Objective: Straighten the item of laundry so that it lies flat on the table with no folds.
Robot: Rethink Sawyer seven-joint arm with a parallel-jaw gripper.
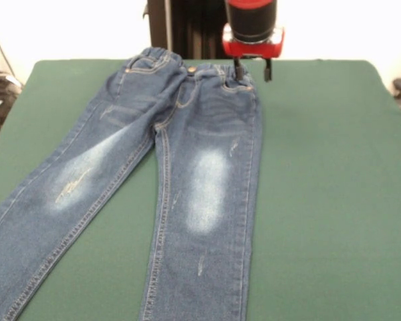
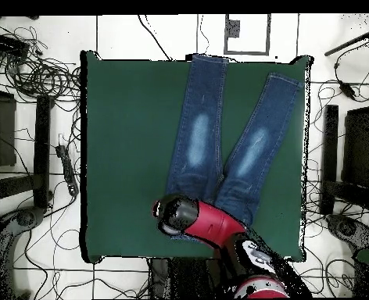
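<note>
Two jean legs run off the bottom of the front view, spread in a V. They belong to one pair of child's blue denim jeans (image 1: 187,167) (image 2: 219,148), front side up, with one faded whitish patch on each thigh. The elastic waistband lies at the far side of the single dark green table (image 1: 321,167) (image 2: 125,141). One gripper (image 1: 252,69) hangs over the waistband's corner, its two short fingers wide apart, holding nothing.
</note>
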